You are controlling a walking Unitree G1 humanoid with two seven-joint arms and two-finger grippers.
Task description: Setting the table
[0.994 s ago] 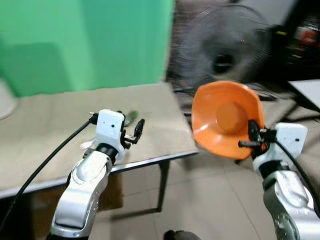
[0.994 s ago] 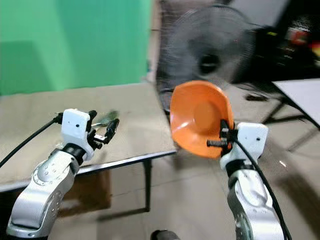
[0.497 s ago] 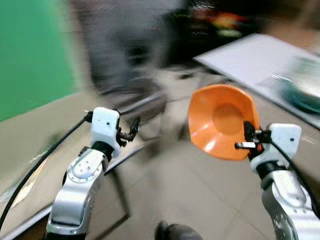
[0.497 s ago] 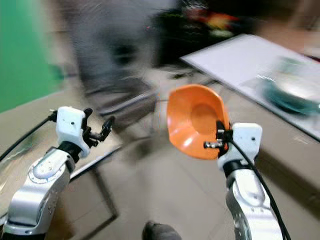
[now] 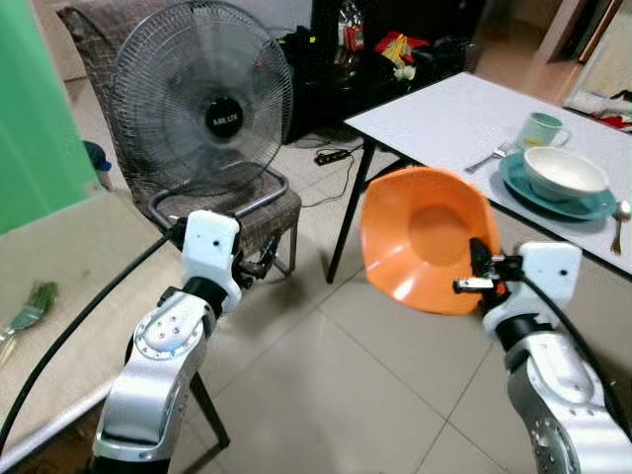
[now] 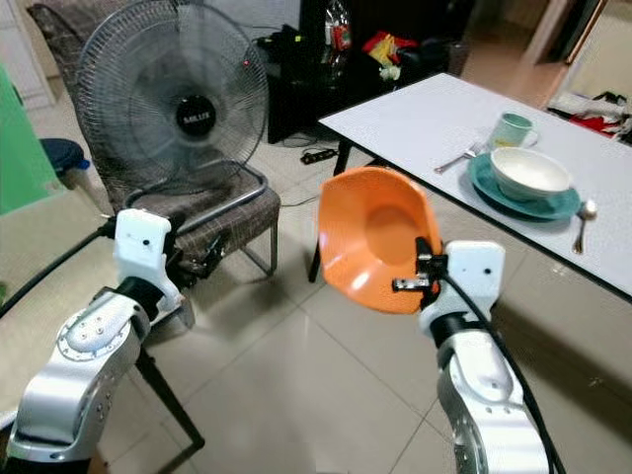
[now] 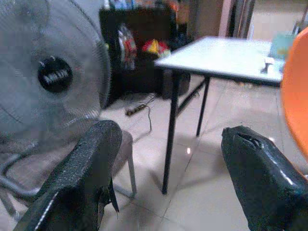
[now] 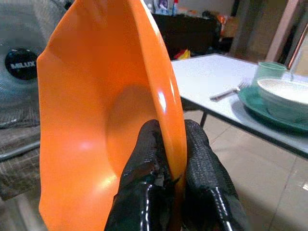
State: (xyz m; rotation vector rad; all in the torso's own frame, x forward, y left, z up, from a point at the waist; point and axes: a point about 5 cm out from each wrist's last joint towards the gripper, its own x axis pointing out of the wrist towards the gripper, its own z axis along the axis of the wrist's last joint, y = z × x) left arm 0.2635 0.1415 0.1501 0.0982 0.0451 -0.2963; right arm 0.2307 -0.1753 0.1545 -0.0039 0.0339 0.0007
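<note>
Head views: carrying step, by the look of it. Right gripper [image 5: 481, 276] at right of centre, fingers clamped on the rim of the orange bowl [image 5: 425, 237], held on edge over the floor. White tabletop [image 5: 444, 118] at upper right, already carrying a teal plate [image 5: 553, 193] with a white bowl [image 5: 563, 170], cup [image 5: 541, 128], fork [image 5: 487, 157] and spoon [image 5: 619, 219]. Next: closing in, then levelling the bowl over a bare patch. Fan [image 5: 202, 99] on a chair [image 5: 259, 219] at upper left, off the path.

Left wrist view: left gripper [image 7: 166, 185], fingers apart, empty.

Right wrist view: fingers [image 8: 144, 163] pinching the rim.
</note>
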